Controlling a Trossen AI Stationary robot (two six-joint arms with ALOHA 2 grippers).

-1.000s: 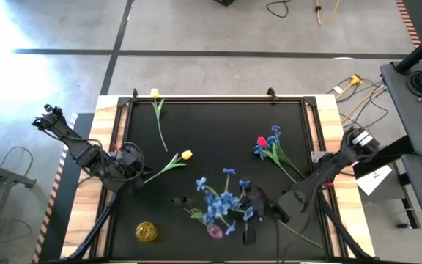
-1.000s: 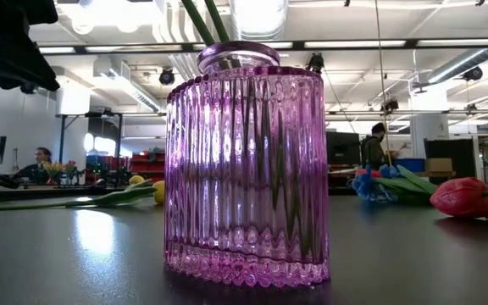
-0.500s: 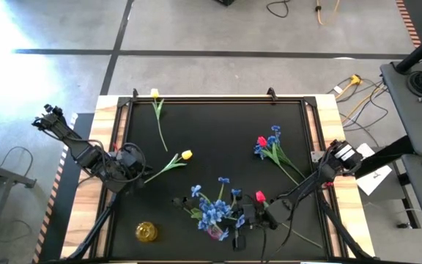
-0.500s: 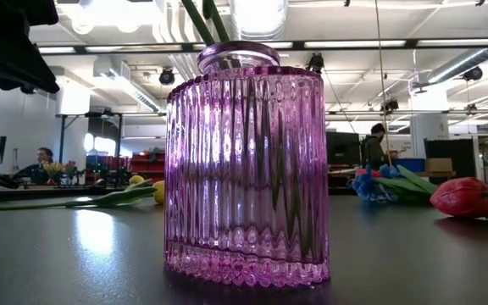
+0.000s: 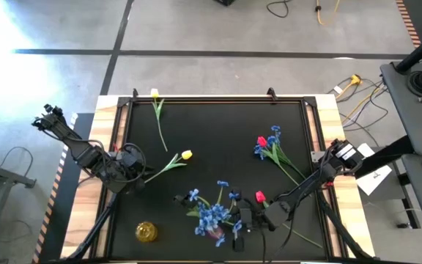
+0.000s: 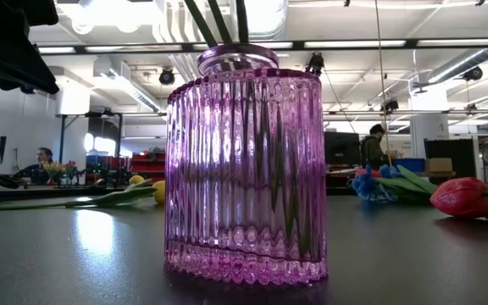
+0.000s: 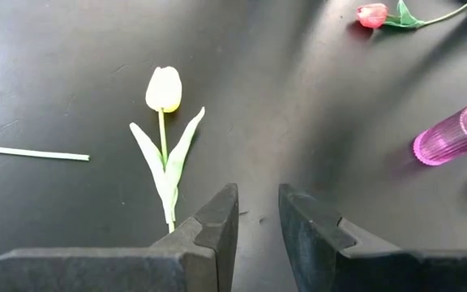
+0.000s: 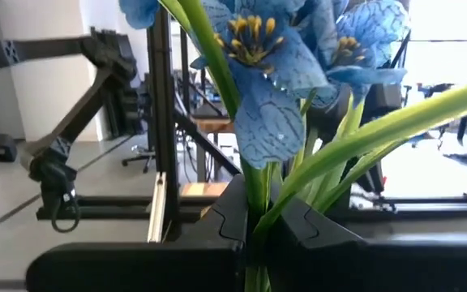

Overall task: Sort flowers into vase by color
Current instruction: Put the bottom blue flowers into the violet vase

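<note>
My right gripper [image 5: 234, 220] is shut on a bushy blue flower spray [image 5: 211, 214] right over the pink ribbed glass vase [image 6: 246, 165] near the table's near edge. Green stems [image 6: 219, 19] go down into the vase's neck. My left gripper [image 7: 258, 215] is open at the table's left, just short of a yellow tulip [image 7: 164, 88] that lies flat. A second yellow tulip [image 5: 154, 94] lies at the far edge. One red tulip [image 5: 259, 196] lies beside my right arm. A red and blue bunch [image 5: 269, 143] lies farther back. A yellow vase [image 5: 146, 232] stands near-left. My right gripper pinches the blue spray's green stems [image 8: 259, 191] between its two fingers, just below the blossoms. The fingers come in level from the table's right and lie across the stems. The spray stands nearly upright, blossoms above the fingers, and its lower stem ends [image 6: 227, 25] are inside the pink vase's neck.
A bare green stem piece [image 7: 31, 152] lies on the black mat near my left gripper. The mat has a raised frame and wooden borders [image 5: 328, 110]. People and workbenches show in the room behind the table. Open mat lies in the middle between the flowers.
My right gripper has carried the blue spray toward the table's left and near edge, over the pink vase, uncovering the red tulip beside the arm. At the vase's neck a further stem now shows going in.
</note>
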